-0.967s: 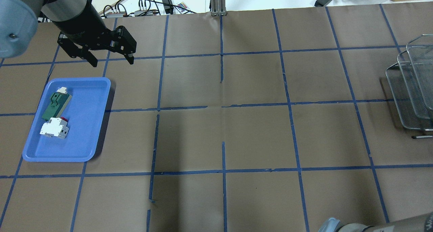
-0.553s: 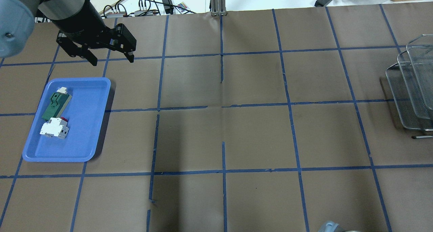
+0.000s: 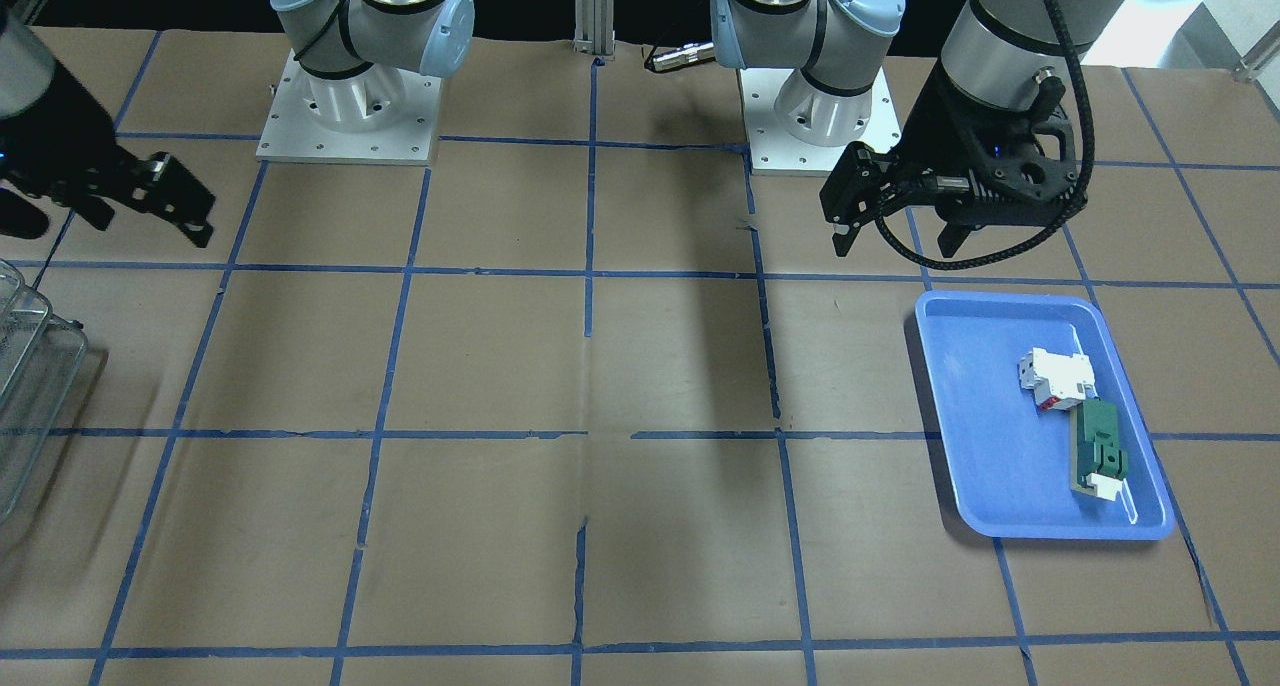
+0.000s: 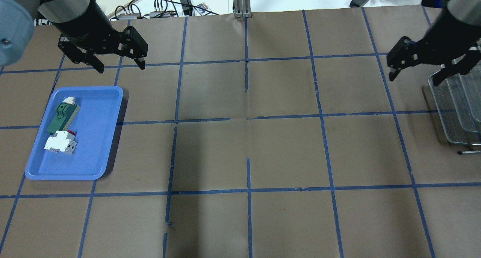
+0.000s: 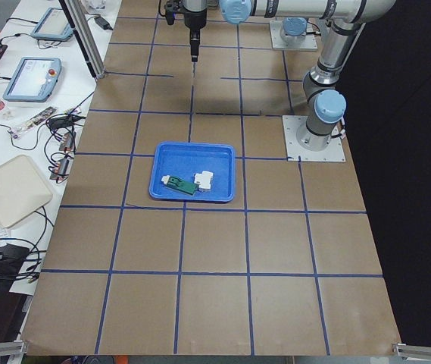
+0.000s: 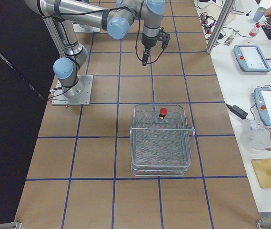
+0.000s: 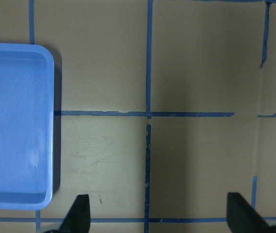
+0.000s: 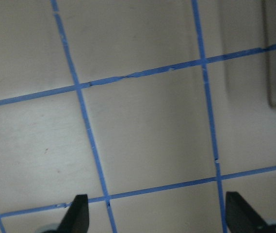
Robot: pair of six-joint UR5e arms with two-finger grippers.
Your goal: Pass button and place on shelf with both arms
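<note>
You had button [image 6: 163, 112] lying in shelf [image 6: 161, 148] | right fingers [image 4: 391, 73] spread, empty, near shelf, clear of button | left fingers [image 4: 141, 61] spread, empty, well apart

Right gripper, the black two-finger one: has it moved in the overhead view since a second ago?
Yes. Out of view then, the right gripper now hangs open by the far left corner of the silvery wire-mesh shelf.
</note>
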